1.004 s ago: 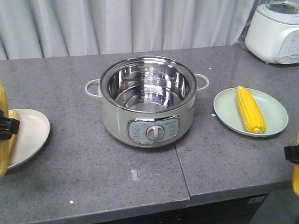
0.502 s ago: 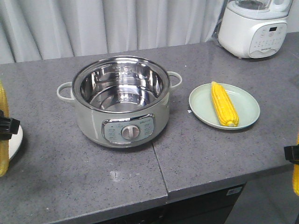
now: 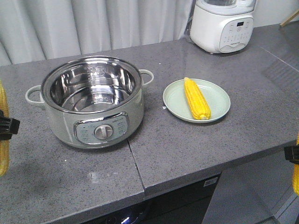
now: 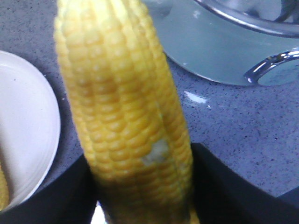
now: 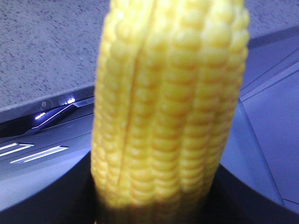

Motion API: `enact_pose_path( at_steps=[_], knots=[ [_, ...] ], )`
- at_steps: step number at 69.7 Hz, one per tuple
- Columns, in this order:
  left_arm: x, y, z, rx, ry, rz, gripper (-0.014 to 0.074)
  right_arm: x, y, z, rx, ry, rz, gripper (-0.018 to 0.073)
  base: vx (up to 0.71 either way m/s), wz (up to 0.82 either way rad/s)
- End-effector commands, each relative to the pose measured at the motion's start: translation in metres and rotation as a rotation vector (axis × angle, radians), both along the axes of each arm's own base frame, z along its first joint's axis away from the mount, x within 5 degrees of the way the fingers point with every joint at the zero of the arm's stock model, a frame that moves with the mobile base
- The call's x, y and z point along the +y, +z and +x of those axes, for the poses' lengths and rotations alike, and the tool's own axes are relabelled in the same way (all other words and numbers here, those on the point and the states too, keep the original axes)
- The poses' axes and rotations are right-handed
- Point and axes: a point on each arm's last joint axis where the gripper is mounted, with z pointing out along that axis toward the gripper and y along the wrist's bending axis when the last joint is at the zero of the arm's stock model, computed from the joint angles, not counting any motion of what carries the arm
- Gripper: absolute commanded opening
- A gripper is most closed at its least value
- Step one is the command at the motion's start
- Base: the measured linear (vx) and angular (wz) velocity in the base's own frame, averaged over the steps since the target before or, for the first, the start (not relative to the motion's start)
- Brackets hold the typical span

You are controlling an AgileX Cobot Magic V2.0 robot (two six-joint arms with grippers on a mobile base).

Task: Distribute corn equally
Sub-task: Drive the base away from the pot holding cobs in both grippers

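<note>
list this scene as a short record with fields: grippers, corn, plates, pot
left gripper: shut on the left cob, near the white plate
right gripper: shut on the right cob, past the counter's front edge
green plate: third cob lying on it
pot: open, steel inside, no corn in it
counter: grey stone
white appliance: back right of the counter
</note>
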Motion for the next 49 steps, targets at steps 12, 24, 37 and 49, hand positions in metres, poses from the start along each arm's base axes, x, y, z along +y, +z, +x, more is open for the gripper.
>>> enact_pose_path(
  at_steps=[12, 24, 37, 49],
  knots=[
    [0.0001, 0.0152, -0.0013, -0.092, 0.005, -0.025, 0.0217, -0.0013, 0.0129, 0.0014, -0.083, -0.01, -0.006, 0.0194, -0.02, -0.2],
    [0.0001, 0.0152, -0.0013, -0.092, 0.005, -0.025, 0.0217, -0.0013, 0.0129, 0.0014, -0.083, -0.01, -0.006, 0.0194, -0.02, -0.21],
    [0.0001, 0.0152, -0.0013, -0.092, 0.005, -0.025, 0.0217, -0.0013, 0.0129, 0.0014, -0.083, -0.01, -0.006, 0.0194, -0.02, -0.17],
    [0.0001, 0.0152, -0.0013, -0.092, 0.004, -0.025, 0.0217, -0.0013, 0.0129, 0.0014, -0.083, -0.01, -0.006, 0.0194, -0.01, -0.16]
  ],
)
